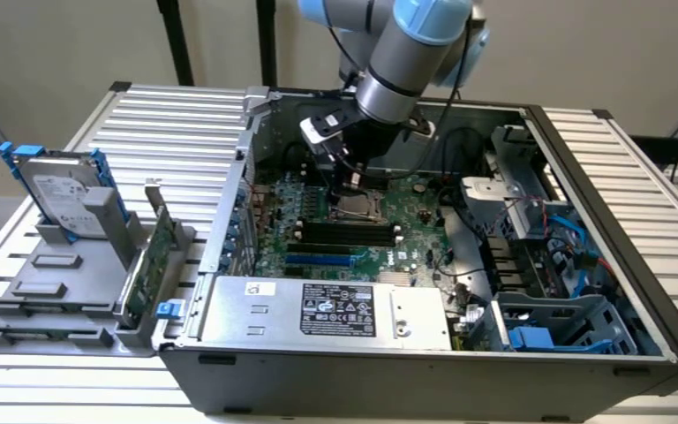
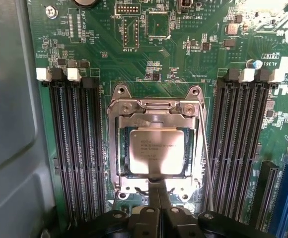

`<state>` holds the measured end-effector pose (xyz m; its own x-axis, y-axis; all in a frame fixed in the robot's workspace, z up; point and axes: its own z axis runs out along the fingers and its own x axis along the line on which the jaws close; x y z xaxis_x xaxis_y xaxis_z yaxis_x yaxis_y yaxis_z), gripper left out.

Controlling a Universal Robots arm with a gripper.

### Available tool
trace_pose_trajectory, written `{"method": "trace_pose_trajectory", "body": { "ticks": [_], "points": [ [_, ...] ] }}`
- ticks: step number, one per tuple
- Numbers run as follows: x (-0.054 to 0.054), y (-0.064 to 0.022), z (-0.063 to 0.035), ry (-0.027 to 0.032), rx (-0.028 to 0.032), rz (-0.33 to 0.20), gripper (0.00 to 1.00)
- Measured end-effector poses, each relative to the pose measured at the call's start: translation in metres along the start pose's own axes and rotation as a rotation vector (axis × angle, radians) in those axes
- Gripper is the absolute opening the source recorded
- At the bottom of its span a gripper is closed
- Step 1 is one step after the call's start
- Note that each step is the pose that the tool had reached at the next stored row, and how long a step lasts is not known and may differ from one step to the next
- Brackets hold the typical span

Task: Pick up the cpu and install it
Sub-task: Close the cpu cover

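Tool (image 2: pixel 159 191) pressed together, tips at edge of cpu (image 2: pixel 156 151) lying in motherboard socket (image 2: pixel 116 148).

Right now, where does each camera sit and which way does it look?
Exterior view: off the arm, up high, looking down into the open computer case; the arm reaches in.
Wrist view: on the wrist, facing the motherboard and the cpu lying in its socket; the shut fingers show.
Shared: both see the motherboard, its socket and its black slots.
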<state>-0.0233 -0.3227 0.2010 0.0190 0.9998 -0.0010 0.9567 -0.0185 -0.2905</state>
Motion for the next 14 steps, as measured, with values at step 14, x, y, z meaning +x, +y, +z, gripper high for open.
{"method": "trace_pose_trajectory", "body": {
  "ticks": [14],
  "points": [
    [-0.005,-0.0033,-0.0089,0.0084,0.0076,0.016,0.11]
  ]
}}
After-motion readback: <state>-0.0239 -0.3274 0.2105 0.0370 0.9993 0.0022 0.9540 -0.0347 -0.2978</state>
